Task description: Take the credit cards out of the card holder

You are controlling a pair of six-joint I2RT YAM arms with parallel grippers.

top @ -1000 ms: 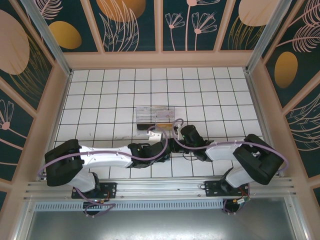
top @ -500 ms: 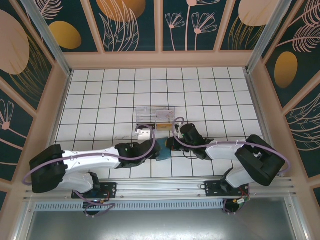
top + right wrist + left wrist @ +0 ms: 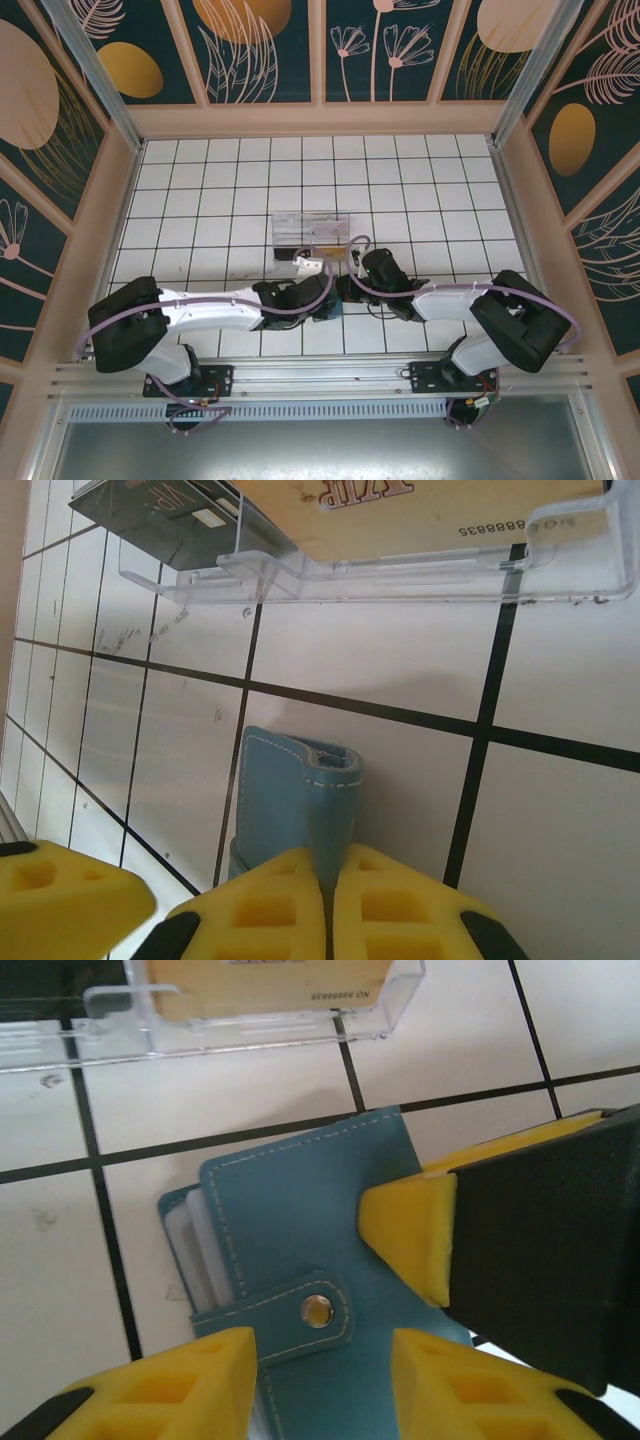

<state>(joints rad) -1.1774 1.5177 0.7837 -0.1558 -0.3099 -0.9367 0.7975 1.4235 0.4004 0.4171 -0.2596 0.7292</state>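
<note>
Card holder held tilted off the white tiled table, over the near rows of tiles between the two arms, just short of the clear box. Dark teal cover uppermost, pale stitching along its border, snap tab folded over the front and apparently pressed shut. Pale edges of cards peeping from the side, tucked inside.

Right gripper pinched tight on one edge of the holder, yellow pads pressed together with only the thin teal cover between them. Left gripper parted to a moderate gap, one yellow finger on either side of the snap tab, poised over the cover. Contact with the leather hard to judge from so close; nothing clamped between those fingers.

Inside the clear box, tan card and dark grey card lying side by side. Dark grout line between box and holder, the two near each other but not touching.
</note>
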